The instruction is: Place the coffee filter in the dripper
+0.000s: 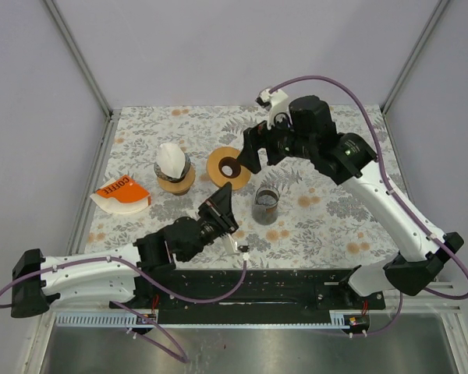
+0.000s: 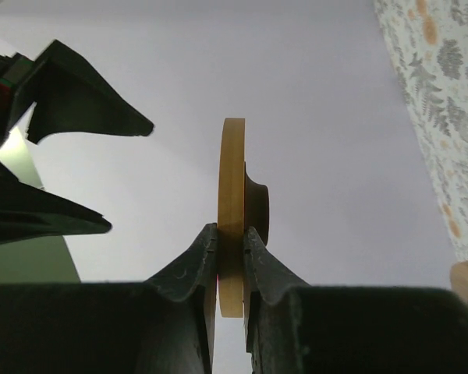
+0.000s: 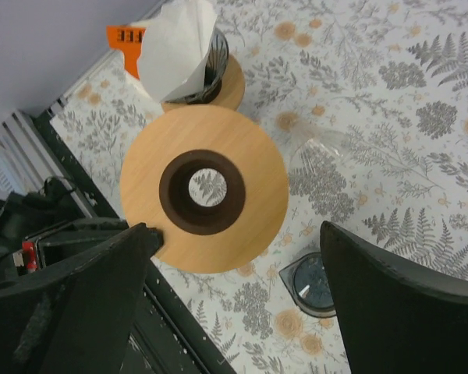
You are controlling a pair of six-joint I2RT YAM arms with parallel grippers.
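A white paper filter (image 1: pixel 171 158) stands in a dark dripper (image 1: pixel 175 178) on a round wooden base, left of centre; both also show in the right wrist view, filter (image 3: pixel 175 51) and dripper (image 3: pixel 210 74). My left gripper (image 1: pixel 225 193) is shut on the rim of a wooden disc (image 1: pixel 228 167) with a dark centre hole, holding it above the table. The left wrist view shows the disc (image 2: pixel 232 187) edge-on between the fingers. My right gripper (image 1: pixel 259 156) is open beside the disc; in its own view the disc (image 3: pixel 242 156) lies between and beyond its fingers (image 3: pixel 86 288).
An orange and white filter pack (image 1: pixel 122 193) lies at the left. A glass cup (image 1: pixel 265 205) stands just right of the left gripper and shows in the right wrist view (image 3: pixel 314 284). The flowered cloth (image 1: pixel 335 210) covers the table; a black rail (image 1: pixel 281 284) runs along the near edge.
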